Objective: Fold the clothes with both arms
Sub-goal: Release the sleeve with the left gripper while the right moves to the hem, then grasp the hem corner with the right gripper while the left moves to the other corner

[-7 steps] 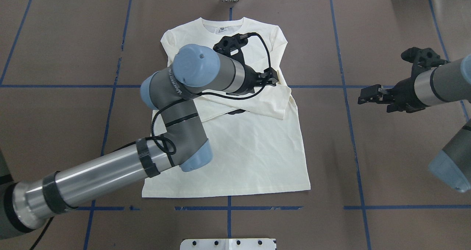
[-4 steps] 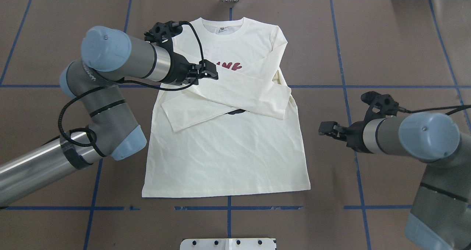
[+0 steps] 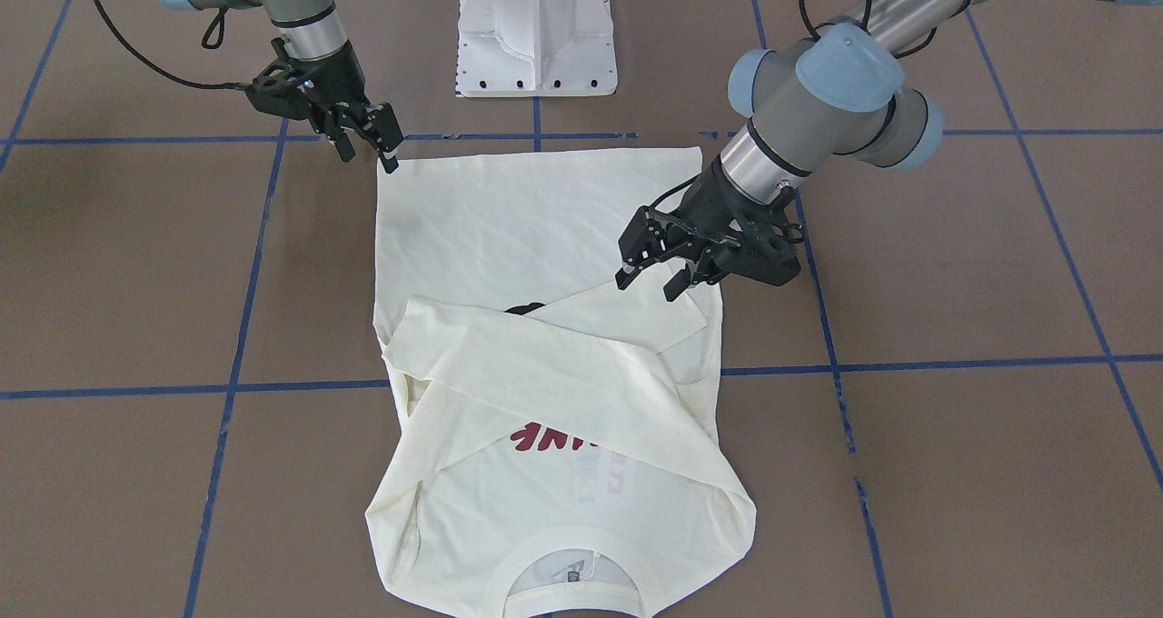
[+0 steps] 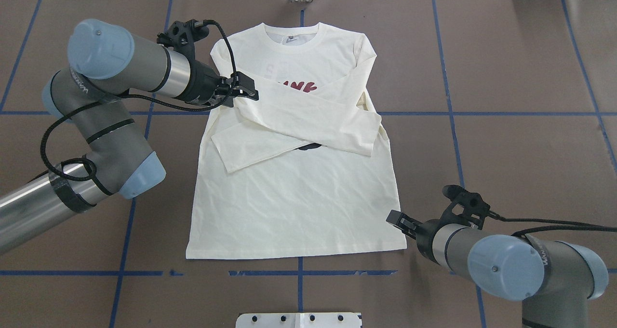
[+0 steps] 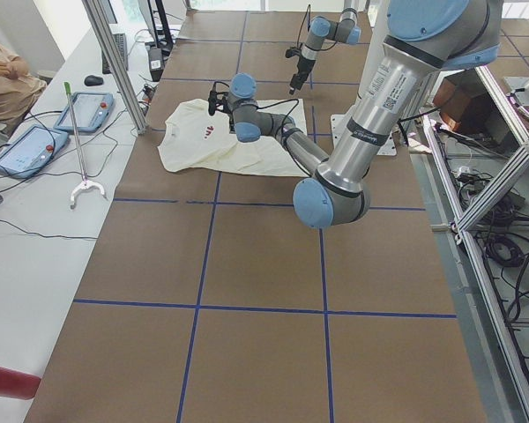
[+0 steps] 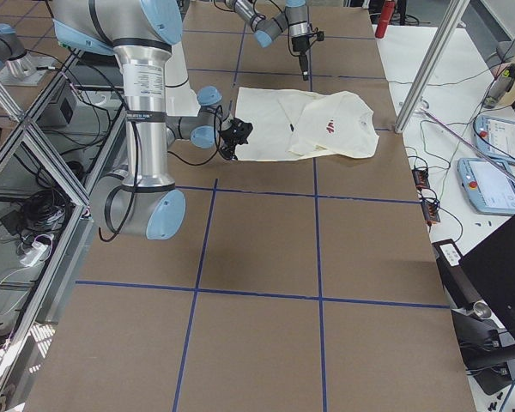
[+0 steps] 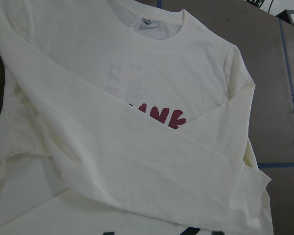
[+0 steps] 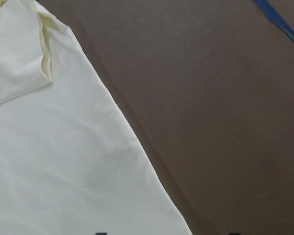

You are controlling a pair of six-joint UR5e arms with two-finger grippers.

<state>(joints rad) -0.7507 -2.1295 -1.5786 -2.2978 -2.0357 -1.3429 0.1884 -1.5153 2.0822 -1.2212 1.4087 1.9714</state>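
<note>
Left gripper: positioned at the left side of the overhead view, over the T-shirt's chest next to its left shoulder. Jaws are set wide apart and hold nothing; contact with the fabric cannot be determined. T-shirt: lies flat at the centre of the brown table, print side up. Its long axis runs directly away from the robot, with the collar at the far end and the hem at the near end. Both sleeves are folded across the chest and cross each other. The sleeve from the left shoulder lies on top. The sleeves cover part of the red lettering. Right gripper: positioned at the right of the view, at the hem's right-hand corner, just beside the fabric edge. Jaws are parted, with nothing between them.
</note>
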